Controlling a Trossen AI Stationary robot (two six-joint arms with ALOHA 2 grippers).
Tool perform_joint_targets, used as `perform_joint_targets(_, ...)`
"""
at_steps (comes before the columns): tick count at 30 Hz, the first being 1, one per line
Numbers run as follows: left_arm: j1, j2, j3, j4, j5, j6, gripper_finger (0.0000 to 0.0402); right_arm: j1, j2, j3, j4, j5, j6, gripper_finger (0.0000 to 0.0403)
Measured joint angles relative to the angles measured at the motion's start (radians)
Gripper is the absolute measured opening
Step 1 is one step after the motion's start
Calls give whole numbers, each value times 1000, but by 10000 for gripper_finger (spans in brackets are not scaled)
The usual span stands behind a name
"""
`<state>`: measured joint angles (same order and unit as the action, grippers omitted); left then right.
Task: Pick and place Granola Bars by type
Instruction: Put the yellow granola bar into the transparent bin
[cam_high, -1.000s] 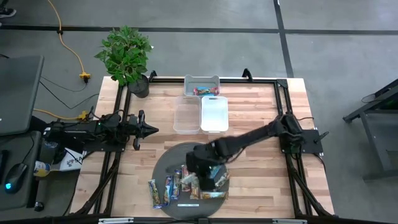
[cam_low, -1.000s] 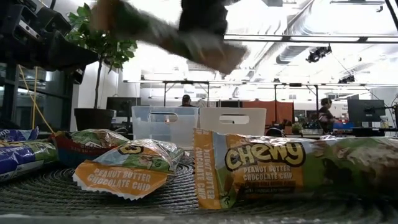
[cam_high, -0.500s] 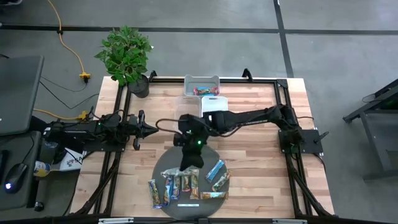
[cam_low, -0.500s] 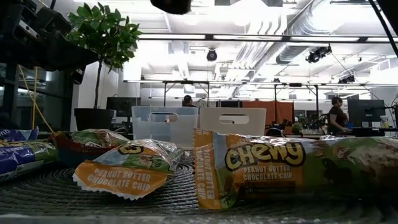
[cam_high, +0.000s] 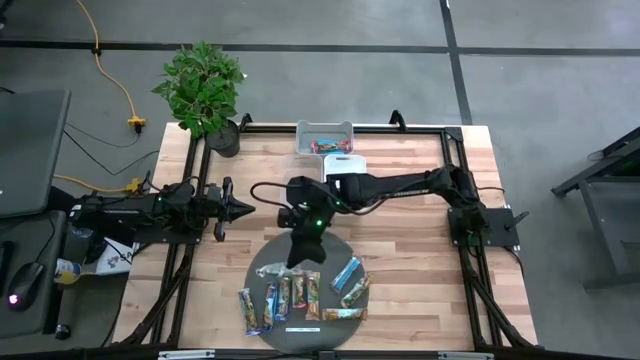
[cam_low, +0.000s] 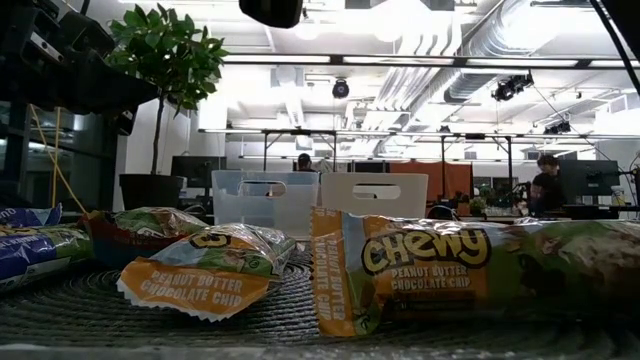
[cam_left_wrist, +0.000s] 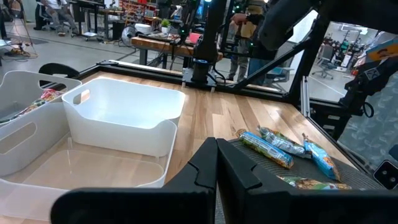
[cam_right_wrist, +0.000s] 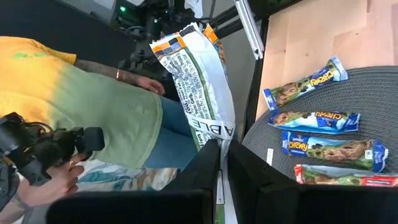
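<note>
A: While the left gripper (cam_high: 240, 208) waits pinched shut at the table's left side, where is the right gripper (cam_high: 297, 250)?
B: Above the round mat's (cam_high: 262, 262) far edge, clenched on a green-and-white granola bar (cam_right_wrist: 198, 81). The other granola bars (cam_high: 300, 296) lie on the mat's near half; one more sits in the far bin (cam_high: 325, 133).

Near, filling the right half: a Chewy peanut butter chocolate chip bar (cam_low: 470, 268) lying on the dark woven mat (cam_low: 200, 335). Left of it, a smaller bar of the same flavour (cam_low: 200, 272), then a red-edged bar (cam_low: 135, 232) and blue wrappers (cam_low: 35, 248) at the left edge. Farther back, a clear bin (cam_low: 265, 200) beside a white bin (cam_low: 373, 194). Far left, a potted plant (cam_low: 165, 70). At the top edge, a dark piece of arm (cam_low: 271, 11).
</note>
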<state>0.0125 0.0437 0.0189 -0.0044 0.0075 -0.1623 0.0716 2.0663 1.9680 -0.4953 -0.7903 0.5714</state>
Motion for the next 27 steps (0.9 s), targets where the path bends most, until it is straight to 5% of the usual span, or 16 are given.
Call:
perform_joint_targets(11, 0, 0, 0, 0, 0, 0, 0, -81, 0, 0, -1, 182, 82, 14)
perform_joint_targets(20, 0, 0, 0, 0, 0, 0, 0, -158, 0, 0, -158, 553, 123, 1)
perform_joint_targets(27, 0, 0, 0, 0, 0, 0, 0, -184, 0, 0, -278, 954, 199, 1)
